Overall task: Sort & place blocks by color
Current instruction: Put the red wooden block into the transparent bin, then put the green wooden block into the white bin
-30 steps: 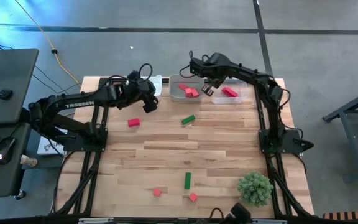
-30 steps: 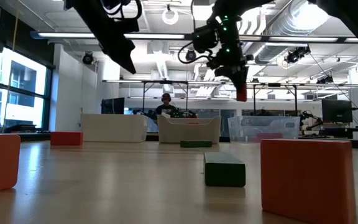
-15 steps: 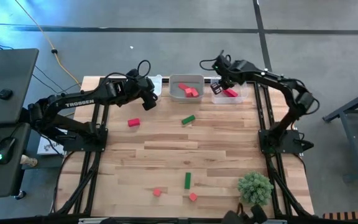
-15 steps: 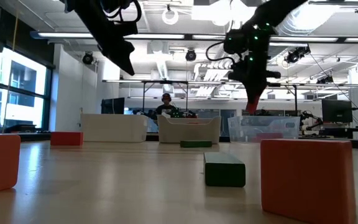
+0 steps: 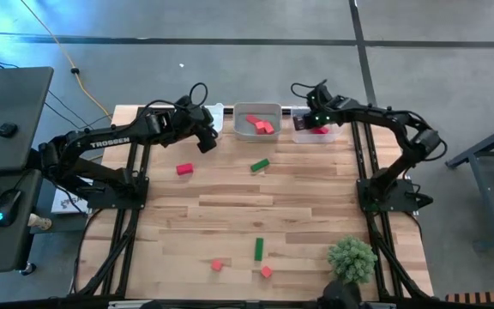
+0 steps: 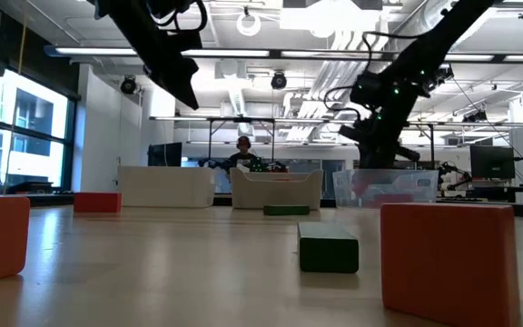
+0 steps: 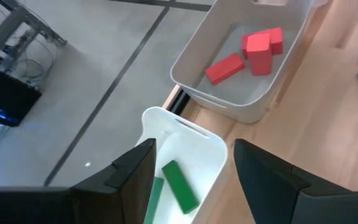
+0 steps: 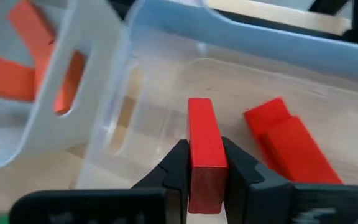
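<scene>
My right gripper (image 8: pixel 204 163) is shut on a red block (image 8: pixel 202 134) and reaches down into the clear tray (image 5: pixel 326 136) at the far right, where more red blocks (image 8: pixel 283 148) lie. My left gripper (image 7: pixel 194 155) hangs open, touching nothing, above the white tray (image 7: pixel 204 146) that holds green blocks (image 7: pixel 179 186). The grey tray (image 5: pixel 257 111) between the two holds salmon blocks (image 7: pixel 255 48). On the table lie a red block (image 5: pixel 184 169), green blocks (image 5: pixel 260 164) (image 5: pixel 259 249) and two small blocks (image 5: pixel 217 265) (image 5: pixel 267 271). My right gripper pinches the red block by its two long sides (image 8: pixel 191 167) between its two fingers, at the end nearest the wrist. The fingers slant down from above and lie along the block. The block sticks out past the fingertips, inside the clear tray's walls.
A bushy green plant ball (image 5: pixel 352 257) stands near the front right corner. The three trays stand in a row along the far edge. The low view shows a green block (image 6: pixel 328 247) and large orange-red blocks (image 6: pixel 448 259) close to the camera. A person sits far behind the table.
My right gripper has carried the red block from above the grey tray toward the table's right edge and down into the clear tray, rolling and tipping steeply downward, and has stayed shut on the block.
</scene>
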